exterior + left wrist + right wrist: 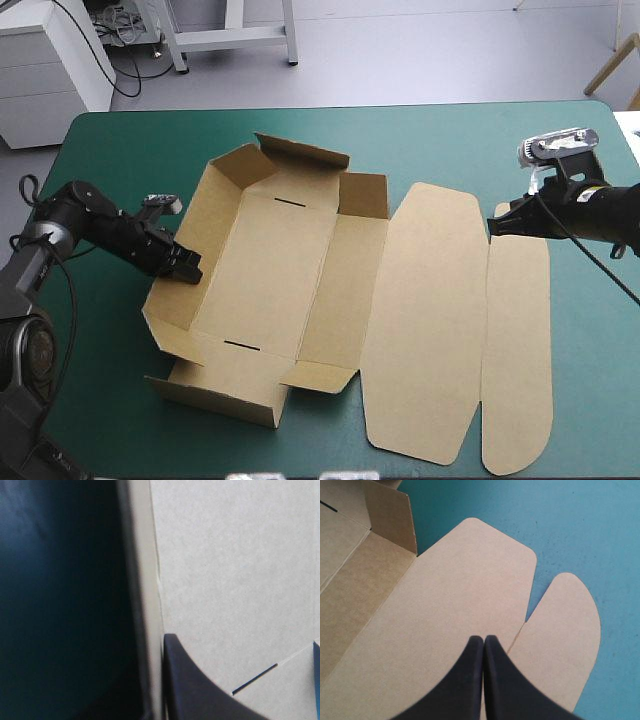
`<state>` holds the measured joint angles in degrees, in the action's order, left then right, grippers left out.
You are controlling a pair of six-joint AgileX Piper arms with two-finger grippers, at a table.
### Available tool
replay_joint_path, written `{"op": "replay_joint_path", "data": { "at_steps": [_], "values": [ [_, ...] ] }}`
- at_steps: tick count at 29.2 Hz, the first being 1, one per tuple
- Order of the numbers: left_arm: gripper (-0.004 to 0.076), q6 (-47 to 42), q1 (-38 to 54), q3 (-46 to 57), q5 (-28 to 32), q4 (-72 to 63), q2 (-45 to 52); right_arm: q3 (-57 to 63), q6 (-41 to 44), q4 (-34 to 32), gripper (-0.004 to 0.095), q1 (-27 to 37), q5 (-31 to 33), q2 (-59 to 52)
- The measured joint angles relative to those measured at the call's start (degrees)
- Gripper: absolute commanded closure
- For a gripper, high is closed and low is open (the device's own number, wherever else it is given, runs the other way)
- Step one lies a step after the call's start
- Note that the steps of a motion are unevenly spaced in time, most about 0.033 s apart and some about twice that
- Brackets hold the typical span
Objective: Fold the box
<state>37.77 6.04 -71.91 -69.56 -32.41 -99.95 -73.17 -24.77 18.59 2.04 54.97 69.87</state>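
The brown box lies partly folded at the table's middle. Its left wall, near end wall and far flaps stand up, while the lid and its rounded flap lie flat to the right. My left gripper is shut on the box's raised left wall. In the left wrist view, the wall's edge runs between the fingers, with the box floor beyond. My right gripper is shut and holds nothing. It hovers over the lid, near the notch where the flap joins it.
Bare teal-green cover stretches beyond the box's far side and along the right edge. Two narrow slots are cut into the box floor. The table's left edge lies just behind my left arm.
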Motion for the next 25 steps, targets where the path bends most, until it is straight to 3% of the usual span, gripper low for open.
{"op": "replay_joint_path", "data": {
  "at_steps": [16, 25],
  "values": [
    [0.0734, -6.39, -26.32, -34.33, -2.05, 35.87, -0.46, -3.76, -0.22, 0.0, 0.0927, 0.0, -0.17, -8.71],
    [0.0734, -6.02, -39.74, -38.05, -1.93, 52.52, -0.52, -3.85, 0.93, 0.0, 0.0927, 0.0, -0.17, -10.79]
  ]
}}
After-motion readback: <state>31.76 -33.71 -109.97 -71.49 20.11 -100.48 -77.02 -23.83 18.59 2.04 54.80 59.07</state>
